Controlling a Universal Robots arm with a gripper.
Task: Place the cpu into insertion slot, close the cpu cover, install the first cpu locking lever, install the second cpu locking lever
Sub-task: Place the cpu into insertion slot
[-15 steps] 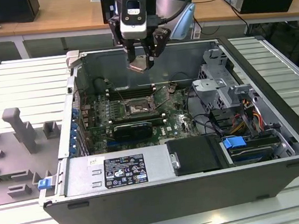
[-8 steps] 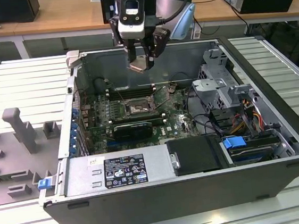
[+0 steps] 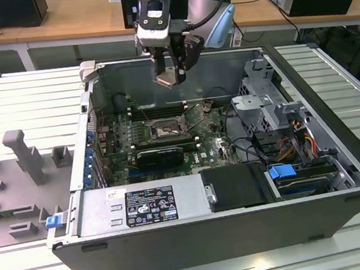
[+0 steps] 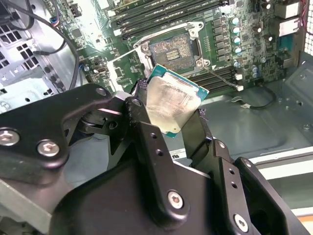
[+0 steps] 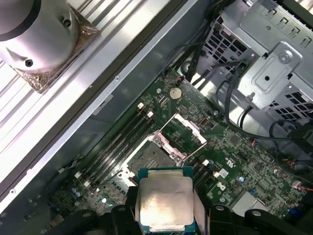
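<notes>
CPU (image 3: 169, 79) hangs in the upper middle of the exterior view, pinched by its edges between the fingers of the gripper (image 3: 171, 72), which is closed on it. It sits high above the open computer case (image 3: 198, 243) and well apart from the insertion slot (image 3: 164, 129). The slot lies lower in the frame, near the centre of the green board. The cpu cover (image 3: 194, 113) looks swung up beside the slot, towards the exterior view's right, so the pin field is bare.

In the second wrist view the chip shows its silver-grey top, with a black finger (image 4: 143, 122) against one edge and another against the opposite edge. It looks tilted against the board beyond. The slot (image 4: 171, 49) is empty, its brownish field in plain sight between the memory slots (image 4: 161, 14) and the chip.

In the first wrist view the chip (image 5: 164, 203) sits between the two fingers with the empty slot (image 5: 146, 159) just past its far edge. The raised cover (image 5: 188, 132) stands next to the slot.

I judge the main risk to be a skewed landing. If the chip comes down tilted or turned against the frame, a corner could dig into the pins and bend them. The grip is on thin edges only, so a knock against the upright cover or the case wall could shift or drop the chip.
</notes>
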